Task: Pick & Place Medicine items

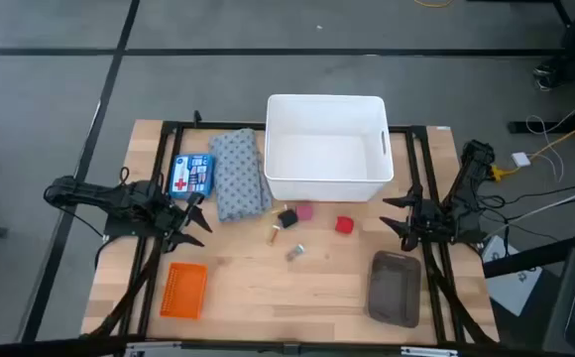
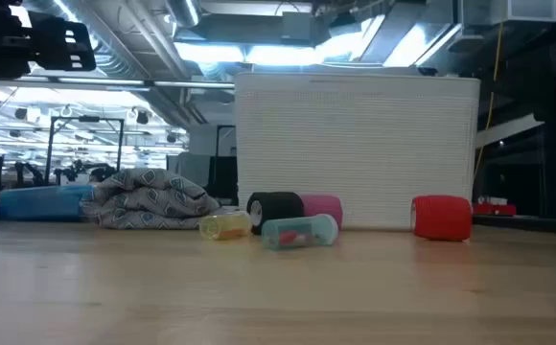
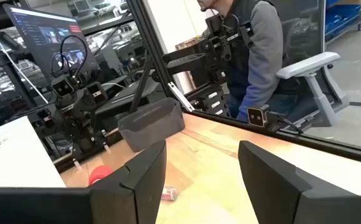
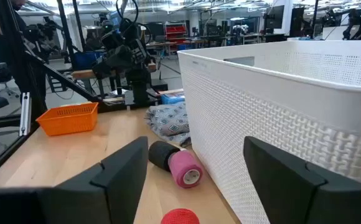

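The flat blue box with a red cross point(image 1: 190, 175) lies flat near the table's left side, beside the grey cloth point(image 1: 240, 174); it also shows as the blue box point(image 4: 171, 97) in the right wrist view. The amber vial point(image 1: 271, 236) point(image 2: 224, 225) and the silvery-grey piece point(image 1: 294, 252) point(image 2: 299, 231) point(image 3: 169, 194) lie on their sides mid-table, in front of the white bin point(image 1: 325, 149). My left gripper point(image 1: 196, 213) point(image 3: 202, 186) hovers open, just nearer than the blue box. My right gripper point(image 1: 395, 216) point(image 4: 193, 180) hovers open, right of the red piece point(image 1: 344, 225).
Black point(image 1: 287, 217) and pink point(image 1: 304, 211) rolls lie close to the bin's near wall. An orange basket point(image 1: 182, 290) sits near-left and a grey tray point(image 1: 395, 288) near-right. A person point(image 3: 255, 56) sits beyond the table's right side. Bare wood lies between basket and tray.
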